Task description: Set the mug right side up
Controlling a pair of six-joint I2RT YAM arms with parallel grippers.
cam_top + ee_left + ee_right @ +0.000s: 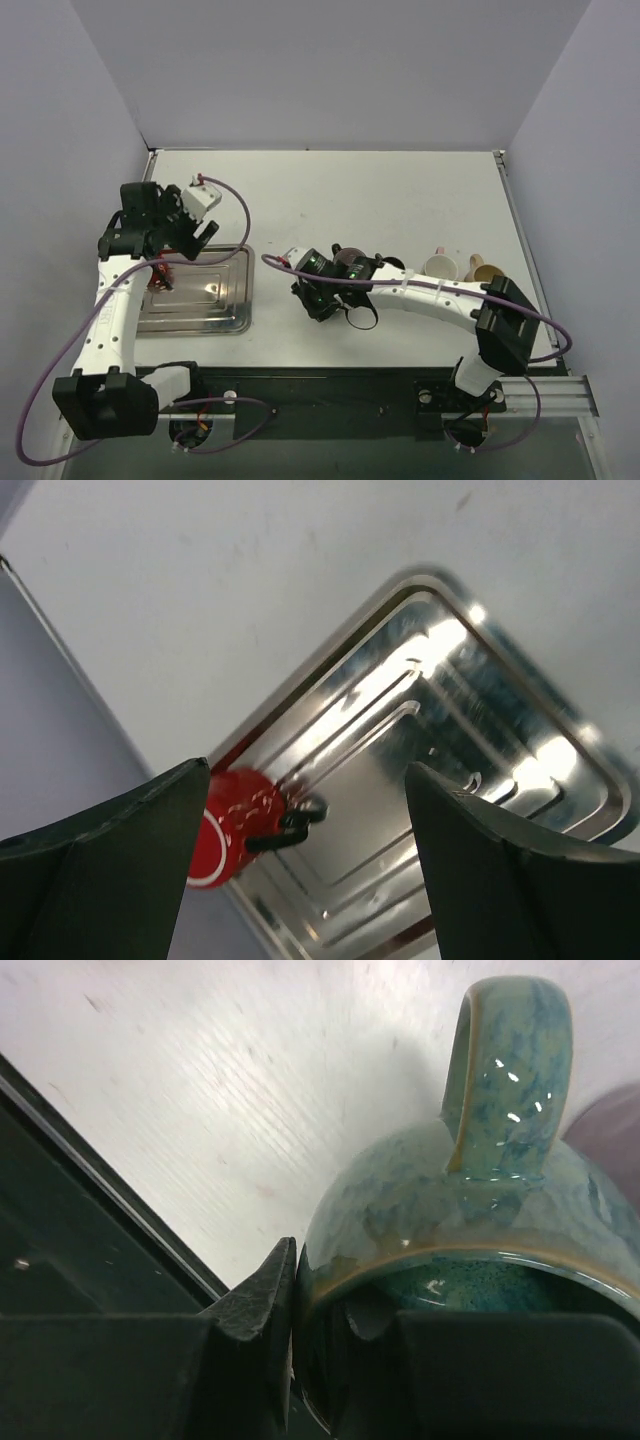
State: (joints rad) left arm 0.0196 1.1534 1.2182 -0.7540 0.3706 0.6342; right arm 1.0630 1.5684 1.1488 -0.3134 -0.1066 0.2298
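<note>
right gripper [320, 1300]: clenched on the mug's rim. One finger [255, 1305] sat on the outside of the wall, the other was inside the opening.
mug [450, 1200]: green-blue glaze, held in the right gripper over the middle of the worktop [380, 200], towards its near edge. The opening faced the wrist camera and the handle [510, 1070] stood on the side away from the fingers. Couldn't tell whether it touched the worktop or hung clear.
mug in top view: mostly hidden under the right wrist, so its tilt wasn't readable there.
left gripper [308, 775]: released, jaws spread wide with nothing between them, above the tray.
tray [440, 580]: shiny metal, ribbed floor, on the left side of the worktop, well apart from the mug.
red cup [240, 820]: black handle, lying at the tray's edge below the left gripper. Not touched by either finger.
right side of worktop: a cream cup [439, 266] and a tan item [484, 268] stood just beside each other, next to the right arm's forearm. Too small to say more.
purple patch: a purple shape [612, 1130] showed at the right border of the right wrist view, behind the mug. Unidentifiable.
</note>
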